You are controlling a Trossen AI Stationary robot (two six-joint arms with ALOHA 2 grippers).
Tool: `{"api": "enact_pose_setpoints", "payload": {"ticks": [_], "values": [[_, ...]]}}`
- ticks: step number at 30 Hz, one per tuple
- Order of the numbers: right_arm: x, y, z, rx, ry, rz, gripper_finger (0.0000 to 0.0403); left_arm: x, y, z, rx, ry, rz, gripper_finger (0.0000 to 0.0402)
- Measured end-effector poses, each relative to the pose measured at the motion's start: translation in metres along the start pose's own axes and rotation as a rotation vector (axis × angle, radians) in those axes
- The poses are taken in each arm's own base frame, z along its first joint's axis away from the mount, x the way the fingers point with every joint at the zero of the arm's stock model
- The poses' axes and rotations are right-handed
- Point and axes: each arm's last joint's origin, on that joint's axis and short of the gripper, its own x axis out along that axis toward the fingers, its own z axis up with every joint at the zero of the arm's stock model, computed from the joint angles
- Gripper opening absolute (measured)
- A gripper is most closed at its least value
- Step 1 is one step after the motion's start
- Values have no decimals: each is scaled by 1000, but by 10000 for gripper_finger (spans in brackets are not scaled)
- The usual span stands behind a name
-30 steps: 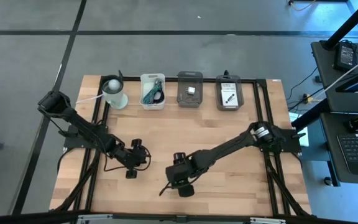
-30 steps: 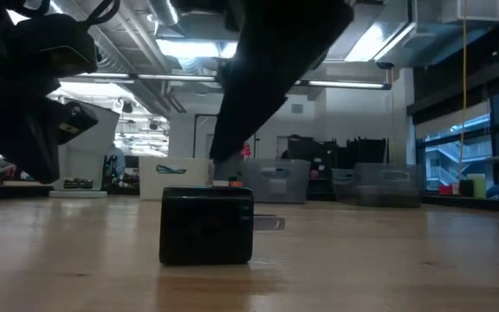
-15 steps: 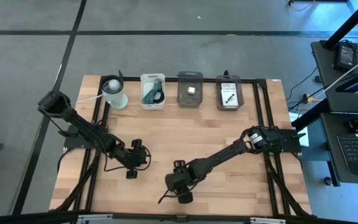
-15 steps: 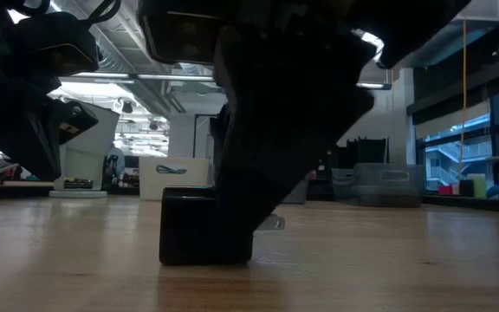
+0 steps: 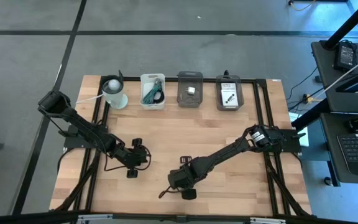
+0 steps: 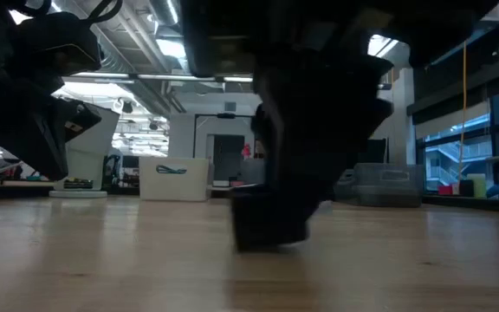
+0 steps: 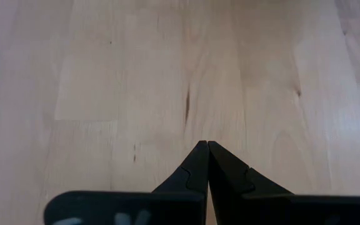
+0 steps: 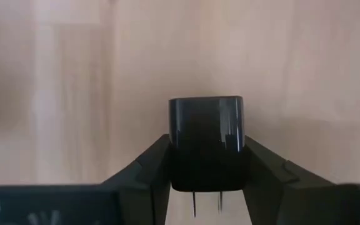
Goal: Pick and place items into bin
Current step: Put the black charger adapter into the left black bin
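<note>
bins: three in a row at far table edge, white bin [image 5: 152, 91], two grey | cup [image 5: 114, 93]: one | right gripper [image 8: 207, 164] clamps one black plug block [image 8: 206, 142] near front edge, bare wood around | left gripper [image 7: 208, 167] closed, empty, over bare wood

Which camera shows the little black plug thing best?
The right wrist view: the black plug fills the middle, squeezed in the right pincer, two prongs showing. The low view shows only a dark block. In the high view the arm mostly hides it. The left wrist view misses it.
</note>
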Motion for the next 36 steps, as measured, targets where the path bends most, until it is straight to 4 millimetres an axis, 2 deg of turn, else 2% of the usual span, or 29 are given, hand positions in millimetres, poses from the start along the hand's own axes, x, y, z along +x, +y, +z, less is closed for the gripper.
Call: {"api": "enact_pose_setpoints", "payload": {"ticks": [6, 8, 12, 19, 23, 27, 30, 34, 36], "values": [[-31, -22, 1, 17, 30, -33, 143, 2, 7, 4, 8, -7, 21, 2], [-38, -29, -4, 25, 30, -42, 143, 2, 11, 6, 8, -14, 28, 2], [-50, -44, -28, 81, 6, -64, 143, 0, 18, 11, 10, -32, 36, 2], [-89, -84, -79, 252, -279, -50, 143, -5, 35, 21, 17, -58, 37, 2], [-116, -126, -104, 361, -479, -111, 143, -6, 52, 31, 27, -100, 32, 2], [-144, -175, -116, 430, -673, -175, 143, -6, 74, 48, 8, -206, 23, 2], [-166, -214, -118, 433, -742, -209, 143, -9, 93, 60, -17, -317, 40, 2], [-196, -263, -111, 390, -807, -202, 143, -15, 113, 74, -43, -455, 67, 2], [-206, -286, -107, 365, -782, -230, 143, -17, 121, 78, -59, -503, 77, 2]]}}
